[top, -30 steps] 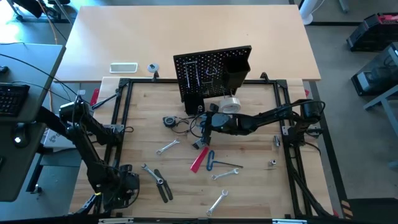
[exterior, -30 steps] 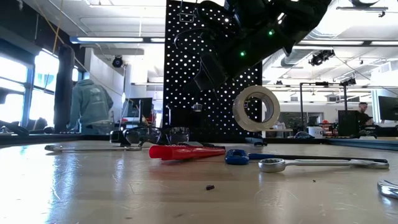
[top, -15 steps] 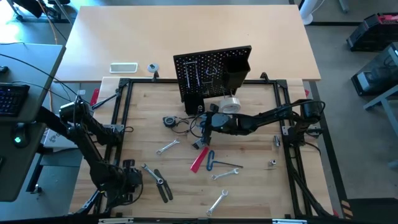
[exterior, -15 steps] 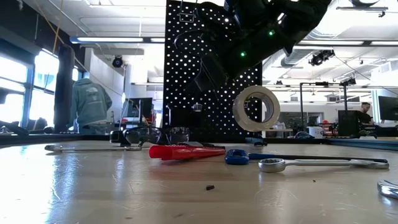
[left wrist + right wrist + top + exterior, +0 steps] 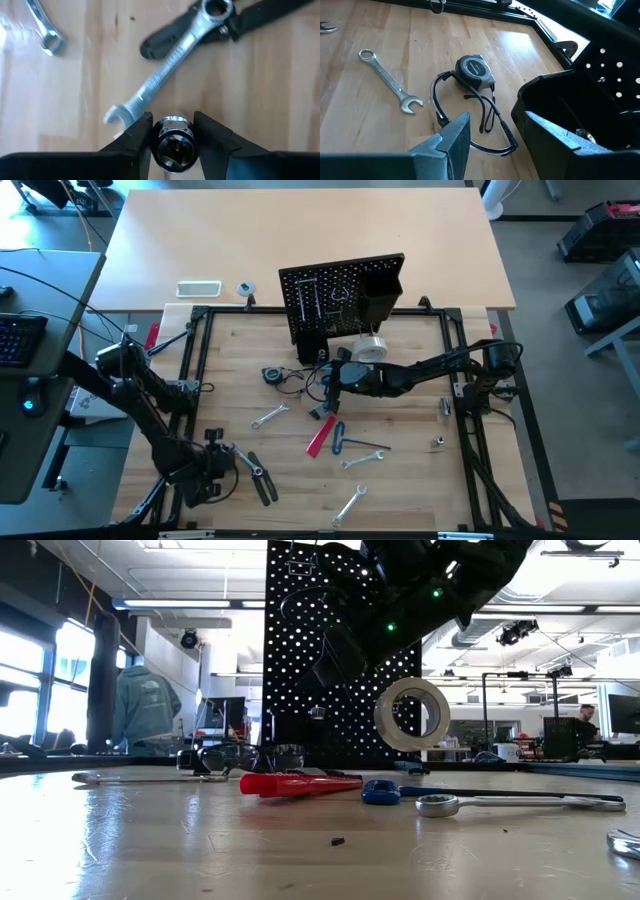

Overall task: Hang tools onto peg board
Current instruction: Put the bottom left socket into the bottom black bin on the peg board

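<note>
Your left gripper pinches a shiny hexagonal steel socket just beside a matte silver wrench on the grained wooden table. Your right gripper hangs with jaws spread by the perforated black peg board. No writing is legible.

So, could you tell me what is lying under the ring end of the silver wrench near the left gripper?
The silver wrench rests its ring end on black-handled pliers. The pliers' pivot is partly covered there.
</note>
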Action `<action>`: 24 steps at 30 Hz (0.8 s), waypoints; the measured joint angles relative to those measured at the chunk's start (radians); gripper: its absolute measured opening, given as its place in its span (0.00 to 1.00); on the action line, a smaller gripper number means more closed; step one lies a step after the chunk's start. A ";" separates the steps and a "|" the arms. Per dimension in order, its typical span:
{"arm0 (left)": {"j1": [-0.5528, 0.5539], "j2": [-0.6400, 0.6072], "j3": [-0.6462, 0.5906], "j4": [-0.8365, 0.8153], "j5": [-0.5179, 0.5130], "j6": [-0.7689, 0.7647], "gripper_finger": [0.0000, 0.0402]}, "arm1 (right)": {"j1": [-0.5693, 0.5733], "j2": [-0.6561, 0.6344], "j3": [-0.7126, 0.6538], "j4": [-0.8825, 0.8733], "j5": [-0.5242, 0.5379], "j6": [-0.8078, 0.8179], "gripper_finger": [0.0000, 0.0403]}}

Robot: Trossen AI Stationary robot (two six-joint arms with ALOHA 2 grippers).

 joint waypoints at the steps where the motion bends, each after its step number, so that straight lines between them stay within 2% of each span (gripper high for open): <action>1: 0.011 0.000 0.000 -0.004 -0.002 0.017 0.27 | 0.000 0.000 0.000 0.000 -0.004 0.000 0.44; 12: 0.141 -0.023 0.000 -0.024 -0.042 0.254 0.27 | 0.000 0.000 0.000 0.000 -0.006 0.000 0.44; 17: 0.202 -0.080 0.000 -0.022 -0.106 0.363 0.27 | 0.000 0.000 0.000 0.000 -0.014 0.000 0.44; 24: 0.315 -0.153 0.000 0.083 -0.148 0.605 0.27 | 0.001 0.000 0.000 -0.011 -0.033 0.003 0.44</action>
